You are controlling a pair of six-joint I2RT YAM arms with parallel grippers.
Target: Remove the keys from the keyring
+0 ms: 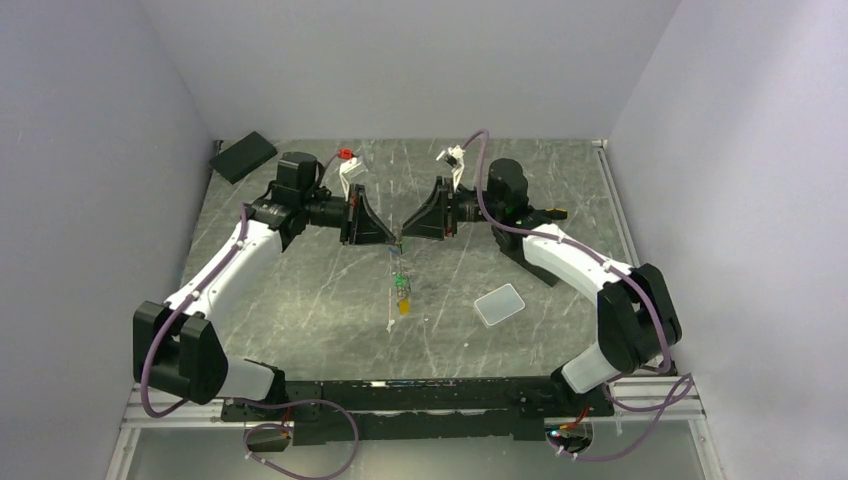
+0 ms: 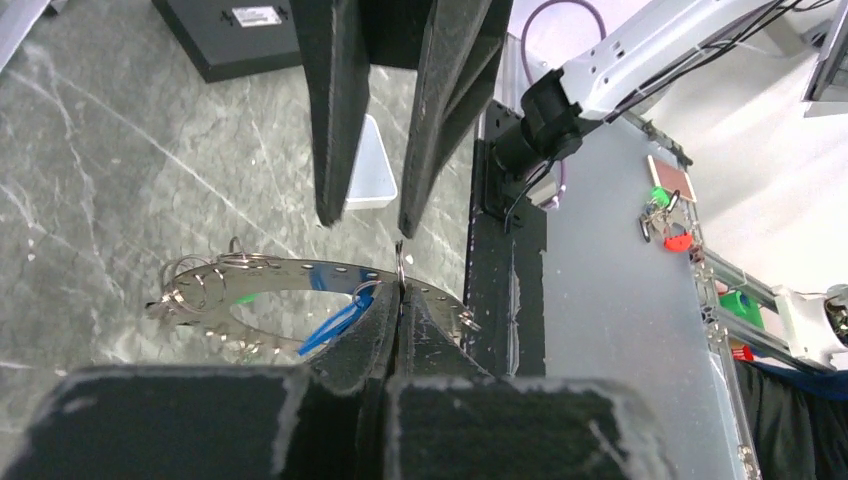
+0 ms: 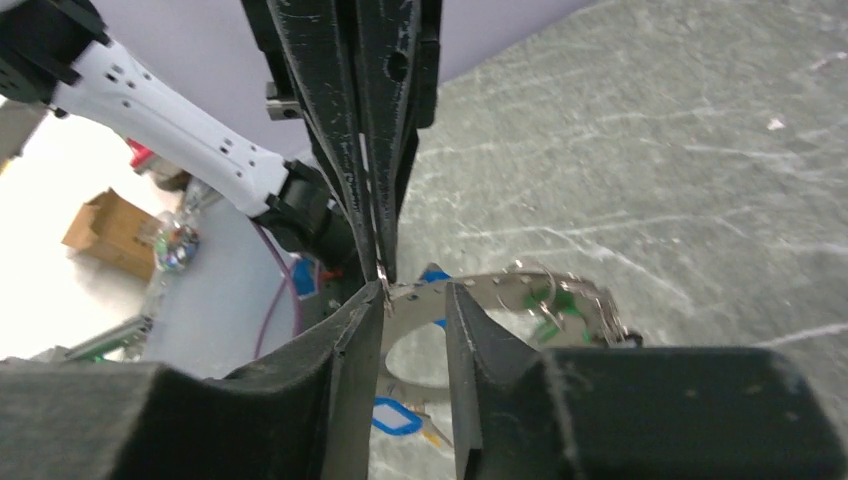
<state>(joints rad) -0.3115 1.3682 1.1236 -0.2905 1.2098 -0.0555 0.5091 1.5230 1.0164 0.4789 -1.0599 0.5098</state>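
My left gripper (image 2: 397,297) is pinched tight on the keyring (image 2: 300,272), steadying it. My right gripper (image 3: 415,300) is spread astride its band, I judge to work the keys (image 1: 401,290) off.

Table (image 1: 300,300): dark grey-green stone-look top, pale veins and scratches. Plain pale walls (image 1: 400,60) close it on three sides.

Flat black box (image 1: 243,156): far left corner, lying askew, near left wall. White label (image 2: 256,15) on another black box, by right arm, text too small to read.

Pale rounded square pad (image 1: 499,304): flat on table, right of centre, toward near edge, well apart from far left black box.

Cardboard box (image 3: 105,233): brown, open-topped, beyond table edge in right wrist view, blurred.
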